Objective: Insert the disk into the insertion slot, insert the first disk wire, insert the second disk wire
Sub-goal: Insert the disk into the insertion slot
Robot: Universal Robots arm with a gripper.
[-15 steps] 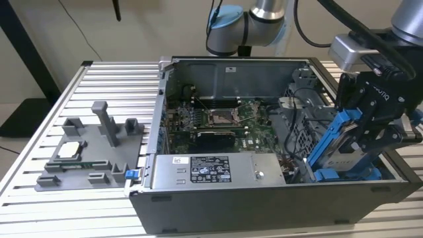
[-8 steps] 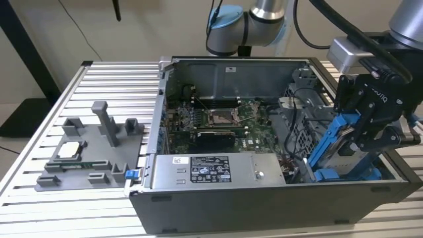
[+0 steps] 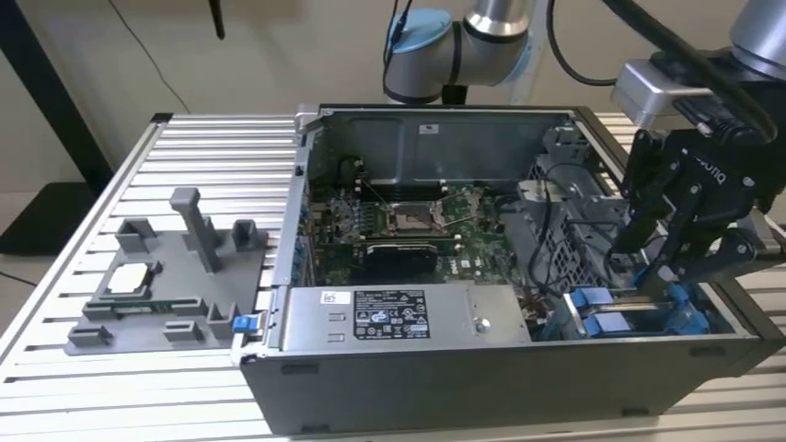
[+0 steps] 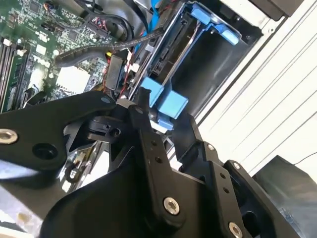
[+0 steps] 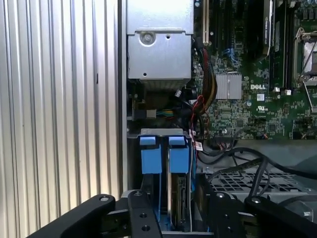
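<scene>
My black gripper (image 3: 645, 262) hangs over the near corner of the open computer case (image 3: 491, 387), at the exterior view's right. The disk (image 5: 177, 198) stands edge-on in the insertion slot (image 5: 133, 135), its two bright blue carrier tabs (image 5: 164, 153) sticking up. In both wrist views my gripper (image 5: 181, 214) (image 4: 164, 111) is open, one finger either side of the blue tabs (image 4: 166, 101), and I see no contact. Beside the slot (image 4: 208, 64) lie a black cable bundle (image 4: 99, 49) and a blue cable (image 4: 153, 15). I cannot tell which are the disk wires.
The silver power-supply box (image 3: 393, 313) sits along the case front, beside the bay. The green motherboard (image 3: 406, 221) lies behind it, and a perforated grey cage (image 5: 247, 181) flanks the bay. A grey fixture (image 3: 172, 276) stands on the slatted table (image 3: 74, 387) at the exterior view's left.
</scene>
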